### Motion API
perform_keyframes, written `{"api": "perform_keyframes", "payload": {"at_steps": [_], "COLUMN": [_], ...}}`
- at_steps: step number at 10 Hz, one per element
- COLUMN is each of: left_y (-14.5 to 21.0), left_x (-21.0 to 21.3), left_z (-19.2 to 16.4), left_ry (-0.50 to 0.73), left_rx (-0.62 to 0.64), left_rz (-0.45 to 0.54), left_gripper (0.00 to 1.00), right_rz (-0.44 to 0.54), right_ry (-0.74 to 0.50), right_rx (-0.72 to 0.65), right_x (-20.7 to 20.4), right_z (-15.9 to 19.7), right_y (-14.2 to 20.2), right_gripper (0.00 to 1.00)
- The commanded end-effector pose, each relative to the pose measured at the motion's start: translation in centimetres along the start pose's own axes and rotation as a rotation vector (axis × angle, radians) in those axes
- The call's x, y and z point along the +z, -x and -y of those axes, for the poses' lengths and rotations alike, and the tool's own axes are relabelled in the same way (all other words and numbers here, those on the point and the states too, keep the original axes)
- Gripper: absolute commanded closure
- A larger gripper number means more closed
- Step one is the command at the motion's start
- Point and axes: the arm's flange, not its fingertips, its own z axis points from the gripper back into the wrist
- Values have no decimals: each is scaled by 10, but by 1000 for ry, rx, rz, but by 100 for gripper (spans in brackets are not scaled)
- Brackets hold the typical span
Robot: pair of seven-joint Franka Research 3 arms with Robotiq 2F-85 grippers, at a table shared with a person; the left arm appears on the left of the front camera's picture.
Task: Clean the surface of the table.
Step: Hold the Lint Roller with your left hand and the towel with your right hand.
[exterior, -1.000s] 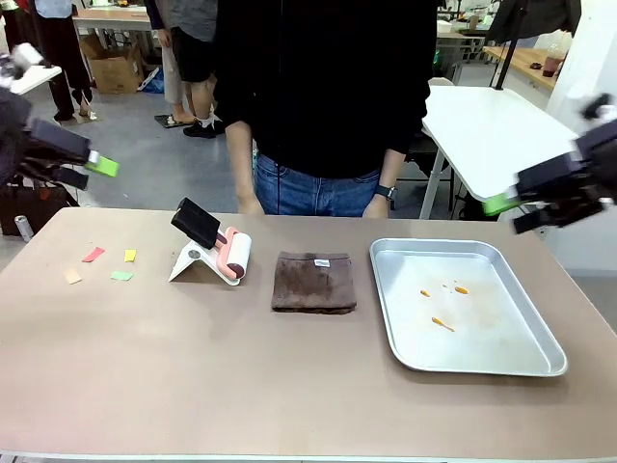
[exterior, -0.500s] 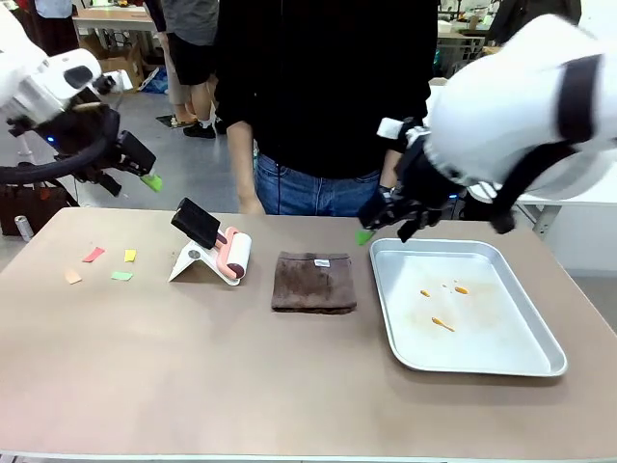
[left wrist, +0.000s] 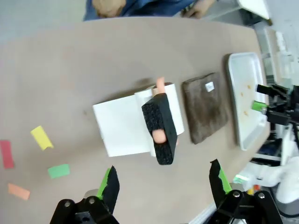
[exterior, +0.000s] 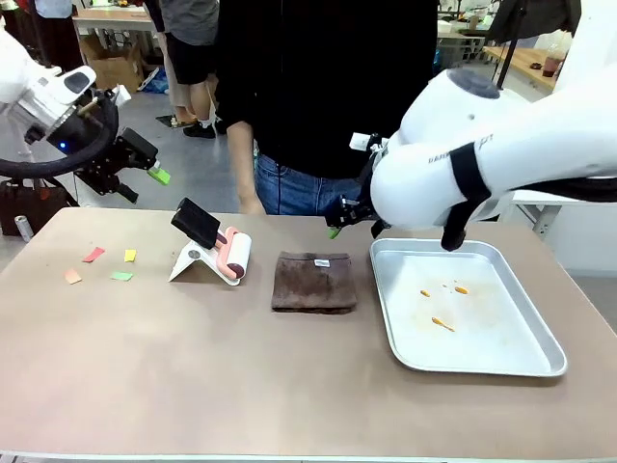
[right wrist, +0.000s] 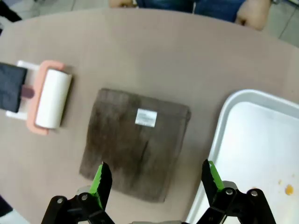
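The beige-brown table (exterior: 241, 386) carries several coloured paper scraps (exterior: 120, 276) at its left. A lint roller (exterior: 234, 256) with a black handle rests on a white stand, and a folded brown cloth (exterior: 313, 282) lies at the middle. My left gripper (exterior: 145, 183) hangs open in the air past the table's far left edge. In the left wrist view the left gripper (left wrist: 163, 172) looks down on the roller (left wrist: 161, 123) and the scraps (left wrist: 58, 171). My right gripper (exterior: 349, 224) is open above the far edge, between cloth and tray. In the right wrist view the right gripper (right wrist: 155, 168) hovers over the cloth (right wrist: 135, 142).
A shiny metal tray (exterior: 386, 289) with a few orange crumbs (exterior: 461, 289) sits at the right. A person in a black top stands at the far edge with a hand (exterior: 378, 204) near the right gripper. White tables and other people are behind.
Both arms have swung inward. The left gripper moved right toward the roller. The right arm swept left from the picture's right edge to above the gap between cloth and tray. Both grippers stay open.
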Motion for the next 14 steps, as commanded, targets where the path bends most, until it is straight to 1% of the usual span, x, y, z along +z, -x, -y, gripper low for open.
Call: {"api": "perform_keyframes", "payload": {"at_steps": [1, 3, 5, 7, 8, 11, 12, 13, 14], "left_y": [-7, -6, -3, 2, -2, -2, -2, -2, -6], "left_x": [-5, -20, -30, -32, -34, -34, -34, -36, -42], "left_z": [-14, -25, -35, -40, -36, -36, -36, -37, -32], "left_ry": [113, 152, 166, 154, 138, 138, 138, 139, 136], "left_rx": [28, 52, 68, 99, 99, 99, 99, 103, 81], "left_rz": [13, 18, 13, 19, 3, 3, 3, -1, -37], "left_gripper": [0, 0, 0, 0, 0, 0, 0, 0, 0], "right_rz": [-3, -28, -98, -136, -98, -98, -117, -126, -128], "right_ry": [29, 69, 59, 52, 39, 39, 43, 89, 98], "right_rx": [-28, -25, 0, 13, 12, 12, 11, -49, -53], "right_x": [-24, -39, -55, -56, -55, -55, -58, -53, -60], "right_z": [-12, -13, -14, -11, -3, -3, -3, -2, -6], "right_y": [-7, -6, 0, 2, 11, 11, 11, 10, 7], "right_gripper": [0, 0, 0, 0, 0, 0, 0, 0, 0]}}
